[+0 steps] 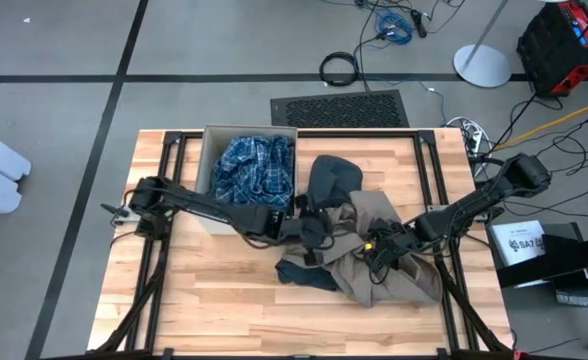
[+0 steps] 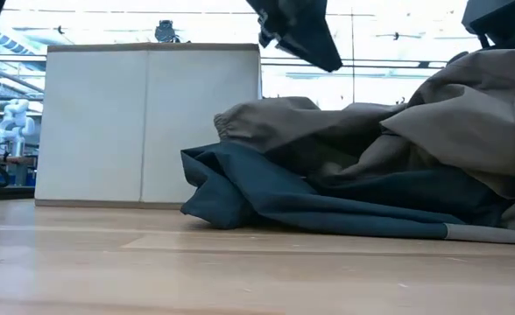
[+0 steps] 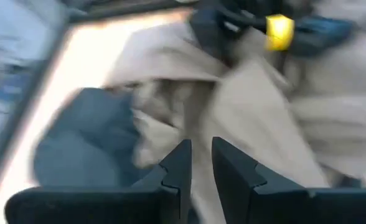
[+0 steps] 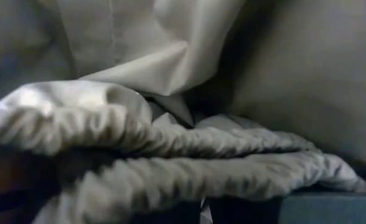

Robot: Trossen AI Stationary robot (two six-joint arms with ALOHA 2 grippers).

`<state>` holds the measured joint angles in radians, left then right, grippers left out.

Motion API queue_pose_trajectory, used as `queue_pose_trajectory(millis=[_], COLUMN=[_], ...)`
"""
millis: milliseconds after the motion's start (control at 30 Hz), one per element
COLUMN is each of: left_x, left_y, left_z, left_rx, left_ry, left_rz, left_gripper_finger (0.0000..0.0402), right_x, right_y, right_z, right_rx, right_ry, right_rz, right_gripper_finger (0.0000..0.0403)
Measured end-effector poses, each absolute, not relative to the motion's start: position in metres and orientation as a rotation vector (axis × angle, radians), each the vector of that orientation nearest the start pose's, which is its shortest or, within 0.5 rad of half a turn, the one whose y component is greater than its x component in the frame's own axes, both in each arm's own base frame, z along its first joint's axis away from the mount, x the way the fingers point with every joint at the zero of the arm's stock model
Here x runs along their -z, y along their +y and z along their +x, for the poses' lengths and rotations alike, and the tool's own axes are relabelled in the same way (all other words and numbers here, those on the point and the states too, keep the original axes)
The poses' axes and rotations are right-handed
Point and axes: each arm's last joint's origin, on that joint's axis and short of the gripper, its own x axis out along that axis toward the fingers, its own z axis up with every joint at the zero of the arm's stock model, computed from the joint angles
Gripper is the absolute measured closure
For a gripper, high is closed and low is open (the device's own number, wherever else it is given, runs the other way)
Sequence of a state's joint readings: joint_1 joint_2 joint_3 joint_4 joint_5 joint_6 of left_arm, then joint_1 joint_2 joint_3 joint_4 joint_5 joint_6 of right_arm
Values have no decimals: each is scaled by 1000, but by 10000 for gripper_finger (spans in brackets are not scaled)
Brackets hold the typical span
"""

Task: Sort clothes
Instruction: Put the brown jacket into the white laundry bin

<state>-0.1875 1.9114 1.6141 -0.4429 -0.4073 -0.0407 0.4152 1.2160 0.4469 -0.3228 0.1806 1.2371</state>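
Observation:
A pile of clothes lies at the table's middle: a khaki-tan garment [image 1: 379, 262] on top, a teal-grey one [image 1: 304, 272] under its near left edge, and a dark navy one [image 1: 332, 180] at the far side. The blue-and-white plaid garment [image 1: 254, 168] lies in the box. No white garment shows. My left gripper [image 1: 316, 228] hangs over the pile's left side with its fingers [image 3: 177, 171] nearly together and nothing between them; in the low view [image 2: 297, 31] it is clear of the cloth. My right gripper [image 1: 379, 245] is sunk in the khaki-tan garment [image 4: 170, 155]. My right gripper holds a bunched fold of the khaki-tan garment [image 4: 189, 168], which lies across its fingers and hides them. It comes from the table's right side, slanting down. The cloth rises toward the gripper [image 2: 494, 79], and the rest lies on the pile and table.
The square beige box [image 1: 214, 205] stands at the table's far left, with its wall [image 2: 148, 122] just left of the pile. Bare wood [image 1: 204, 300] lies along the near side. The table's dark frame rails [image 1: 434, 170] run along both ends.

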Motion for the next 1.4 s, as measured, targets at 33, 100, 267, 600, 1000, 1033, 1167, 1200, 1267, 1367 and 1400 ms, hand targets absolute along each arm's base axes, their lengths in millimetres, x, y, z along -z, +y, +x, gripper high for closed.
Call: queue_pose_trajectory(millis=[33, 100, 267, 600, 1000, 1033, 1167, 1200, 1267, 1367, 1400], left_x=[-273, -264, -243, -237, -237, -231, -199, -192, -177, -152, -148], left_y=[-67, -65, -77, -81, -97, -98, -99, -98, -99, -101, -102], left_z=[424, 423, 428, 430, 429, 430, 439, 442, 446, 451, 452], left_rx=[-177, -75, 67, 54, 125, 134, 175, 183, 203, 236, 258], left_ry=[728, 796, 867, 963, 978, 993, 1051, 1052, 1075, 1118, 1121], left_rz=[153, 107, 178, 147, 277, 293, 384, 402, 438, 451, 435], left_gripper_finger=[329, 329, 328, 258, 147, 142, 130, 130, 130, 130, 129], right_x=[-138, -138, -138, -138, -138, -138, -138, -138, -138, -138, -138], right_y=[72, 72, 73, 73, 73, 73, 73, 73, 73, 73, 73], right_z=[176, 176, 176, 176, 176, 176, 176, 176, 176, 176, 176], right_rx=[444, 442, 429, 422, 411, 410, 395, 395, 393, 391, 390], right_ry=[1000, 1002, 1013, 1016, 1021, 1022, 1036, 1036, 1038, 1039, 1041], right_rz=[794, 794, 803, 800, 787, 786, 789, 789, 790, 791, 792], right_gripper_finger=[403, 403, 403, 403, 403, 403, 403, 403, 403, 403, 403])
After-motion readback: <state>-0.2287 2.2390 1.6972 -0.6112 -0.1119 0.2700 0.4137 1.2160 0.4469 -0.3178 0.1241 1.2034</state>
